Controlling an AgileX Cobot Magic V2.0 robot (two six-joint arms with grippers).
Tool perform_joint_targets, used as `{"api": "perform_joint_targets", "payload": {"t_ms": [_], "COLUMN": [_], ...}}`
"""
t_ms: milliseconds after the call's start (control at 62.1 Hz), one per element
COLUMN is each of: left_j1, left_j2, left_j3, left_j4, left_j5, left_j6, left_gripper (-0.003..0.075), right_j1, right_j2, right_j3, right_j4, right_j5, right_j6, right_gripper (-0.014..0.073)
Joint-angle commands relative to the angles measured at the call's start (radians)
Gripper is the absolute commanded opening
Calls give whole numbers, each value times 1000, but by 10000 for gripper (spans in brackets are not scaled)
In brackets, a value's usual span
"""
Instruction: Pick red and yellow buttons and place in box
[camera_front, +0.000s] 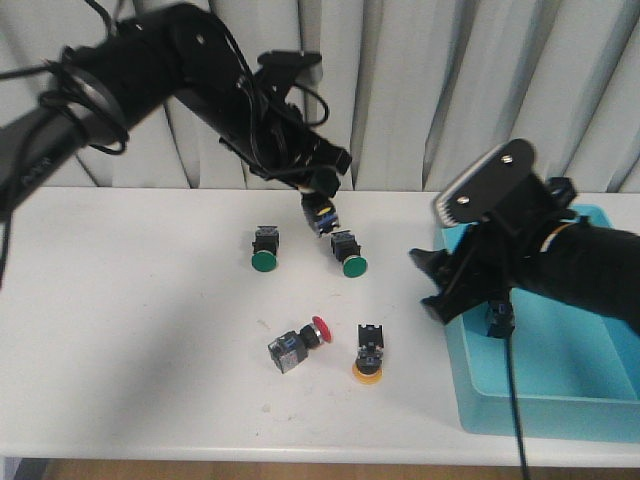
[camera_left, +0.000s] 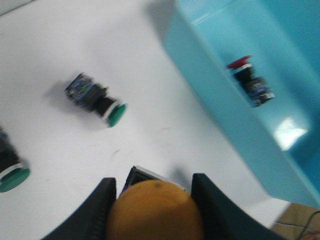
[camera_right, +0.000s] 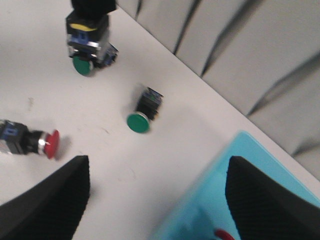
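Observation:
My left gripper (camera_front: 318, 196) is shut on a yellow-orange capped button (camera_left: 155, 210), held well above the table's back middle; it also shows in the front view (camera_front: 321, 214). A red button (camera_front: 300, 345) lies on its side at the front middle, and a yellow button (camera_front: 369, 360) stands cap-down beside it. My right gripper (camera_front: 440, 285) is open and empty over the left wall of the turquoise box (camera_front: 560, 400). One red-capped button (camera_left: 250, 80) lies inside the box. The red button on the table also shows in the right wrist view (camera_right: 30, 141).
Two green-capped buttons (camera_front: 264, 250) (camera_front: 349, 255) lie at the back middle of the white table, under my left gripper. Grey curtains hang behind the table. The box (camera_left: 220, 100) sits at the table's right front edge.

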Motion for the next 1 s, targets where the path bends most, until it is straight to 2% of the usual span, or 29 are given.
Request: {"api": "perform_joint_targets", "payload": {"t_ms": [0,129,548,982], "left_j1": [-19,-51,-168,-177], "left_j2": [-101,-134,-154,-154], "left_j3": [-30,-30,-30,-30], "left_j4": [-84,-81,-86,-134], "left_j5": [-19,-12,-20,-50], "left_j6": [7,7,-5,-65], "left_gripper": [-6,-3,4,4], "right_j1": [61,110,109,109], "right_j2": [6,25,25,22], "right_j3": [-26,-26,-26,-26], "right_j4": [20,26,83,108], "right_j5": [-127,-167,-185,-216], "right_j6": [-14,-13,12,50], "right_gripper": [542,541,541,524]}}
